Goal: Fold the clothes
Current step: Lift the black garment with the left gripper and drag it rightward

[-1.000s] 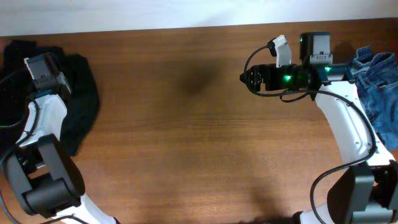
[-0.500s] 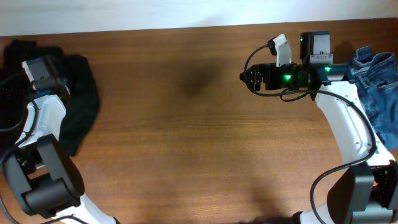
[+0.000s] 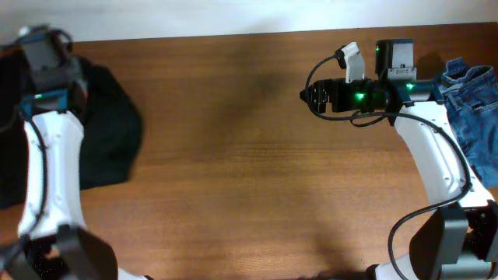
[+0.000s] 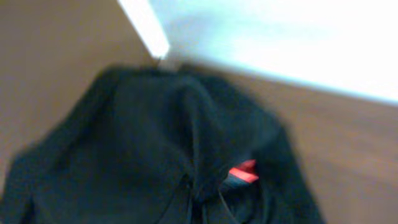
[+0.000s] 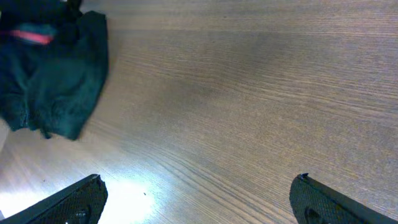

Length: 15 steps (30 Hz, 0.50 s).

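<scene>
A black garment [image 3: 109, 132] lies bunched at the table's far left, and in the left wrist view it [image 4: 155, 143] fills about half the frame, showing a red-and-grey edge [image 4: 242, 171]. My left gripper [image 3: 39, 48] is raised over its far end. Its jaws are buried in the dark cloth and shut on it. Blue denim jeans [image 3: 475, 109] lie at the right edge. Over bare wood at the centre right, my right gripper [image 3: 307, 97] stands open, fingertips [image 5: 68, 202] wide apart with nothing between them. The right wrist view shows the black garment [image 5: 56, 81] at its far left.
The wooden table [image 3: 249, 179] runs between the two garments. Its far edge meets a white wall [image 3: 233, 15] just behind my left gripper. The right arm's white links [image 3: 436, 155] cross in front of the jeans.
My left gripper closed on the black garment and moved up toward the far edge. The cloth was drawn with it and now spreads further right. The right arm has not moved.
</scene>
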Motion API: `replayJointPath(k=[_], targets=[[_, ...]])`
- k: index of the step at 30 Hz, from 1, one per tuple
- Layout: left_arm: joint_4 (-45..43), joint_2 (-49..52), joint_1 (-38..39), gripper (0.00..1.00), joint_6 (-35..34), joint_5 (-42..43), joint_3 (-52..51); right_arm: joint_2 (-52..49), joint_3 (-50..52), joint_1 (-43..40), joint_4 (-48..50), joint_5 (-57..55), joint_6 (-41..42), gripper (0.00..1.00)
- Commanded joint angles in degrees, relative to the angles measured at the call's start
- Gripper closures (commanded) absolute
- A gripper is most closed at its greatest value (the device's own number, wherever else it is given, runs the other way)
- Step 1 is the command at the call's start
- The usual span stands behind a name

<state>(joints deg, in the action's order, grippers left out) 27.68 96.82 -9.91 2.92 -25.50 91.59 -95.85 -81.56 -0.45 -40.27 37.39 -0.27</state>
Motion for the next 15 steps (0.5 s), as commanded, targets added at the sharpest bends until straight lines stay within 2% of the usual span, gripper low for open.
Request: replayJointPath(k=[1,5,8,11,15], targets=[[-1.7,-10.4,6.7,0.99,4.5,1.5,7.2,-0.4,-1.1,-0.3,0.2,0.5,-0.8,0.01],[-1.7,-13.7,8.8,0.99,4.5,2.4,12.5,1.4,-2.6,-0.5,0.0,0.5,-0.8,0.01],[-1.2,-14.1,9.3,0.99,4.4,8.6,14.3,4.0,-5.7,-1.7,-0.9,0.5,-0.8,0.01],[-0.7,-13.7,12.8,0.99,4.0,15.5,14.3,6.4,-12.9,-4.8,-6.2,0.5,-0.9,0.01],[-0.7,-11.3,20.3,0.99,2.3,17.8,14.3,6.8,-22.6,-9.8,-15.1,0.5,-1.1,0.01]])
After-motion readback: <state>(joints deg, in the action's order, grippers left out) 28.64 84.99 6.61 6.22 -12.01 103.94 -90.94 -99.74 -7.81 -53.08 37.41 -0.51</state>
